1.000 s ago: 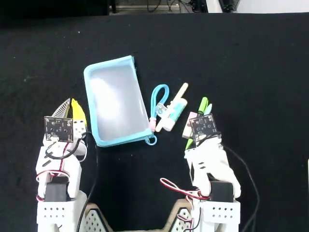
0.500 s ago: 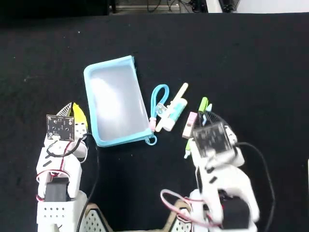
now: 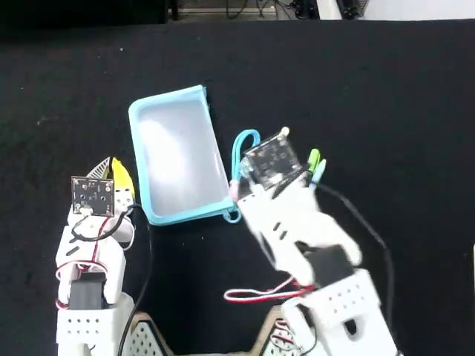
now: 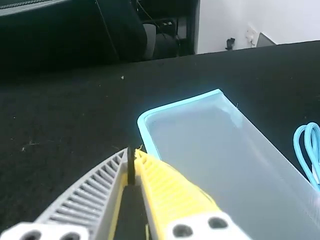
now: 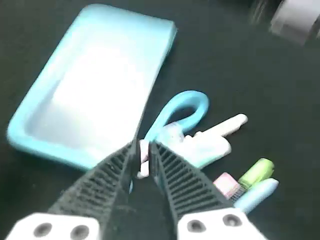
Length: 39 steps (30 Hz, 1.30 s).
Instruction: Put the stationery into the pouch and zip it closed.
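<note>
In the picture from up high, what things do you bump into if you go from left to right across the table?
left gripper → pouch → blue loop → green pen

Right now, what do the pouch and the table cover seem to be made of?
The pouch looks like soft frosted plastic, translucent with a slight sheen, edged in light blue trim. The table cover seems matte black fabric, perhaps felt: no glare, pale lint specks.
</note>
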{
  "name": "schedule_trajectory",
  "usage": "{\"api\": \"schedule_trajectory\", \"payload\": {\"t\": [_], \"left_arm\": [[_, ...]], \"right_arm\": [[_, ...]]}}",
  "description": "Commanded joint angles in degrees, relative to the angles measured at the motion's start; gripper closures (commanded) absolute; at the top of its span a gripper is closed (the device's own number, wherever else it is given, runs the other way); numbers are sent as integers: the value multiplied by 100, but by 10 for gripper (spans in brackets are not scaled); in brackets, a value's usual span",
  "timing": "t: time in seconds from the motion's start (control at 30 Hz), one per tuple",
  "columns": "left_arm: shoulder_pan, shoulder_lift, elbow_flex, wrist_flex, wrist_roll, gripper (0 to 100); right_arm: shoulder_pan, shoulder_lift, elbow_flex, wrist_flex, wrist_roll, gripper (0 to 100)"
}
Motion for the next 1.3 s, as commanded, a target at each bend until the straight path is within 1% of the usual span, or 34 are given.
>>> {"api": "schedule_trajectory", "payload": {"t": [0.0,0.1,0.23,0.37,0.47,0.63,0.77,1.03,1.17,1.27], "left_arm": [[40,-26,101,26,18,970],[40,-26,101,26,18,970],[40,-26,101,26,9,970],[40,-26,101,26,35,970],[57,-26,101,26,35,970],[48,-26,101,26,35,970],[48,-26,101,26,35,970],[66,-26,101,26,26,970],[57,-26,101,26,18,970],[40,-26,101,26,18,970]], "right_arm": [[-440,374,769,-1073,-158,959],[-545,593,1323,-1741,-167,942],[-695,1024,1411,-1969,-176,842],[-747,1569,1358,-2312,-176,876],[-738,2132,1235,-2629,-211,873],[-721,3257,532,-2426,-211,858],[-791,3855,189,-2470,-211,861],[-1530,4154,84,-3297,-185,858],[-1574,4154,84,-3297,-167,857],[-1459,4136,84,-3279,-167,856]]}}
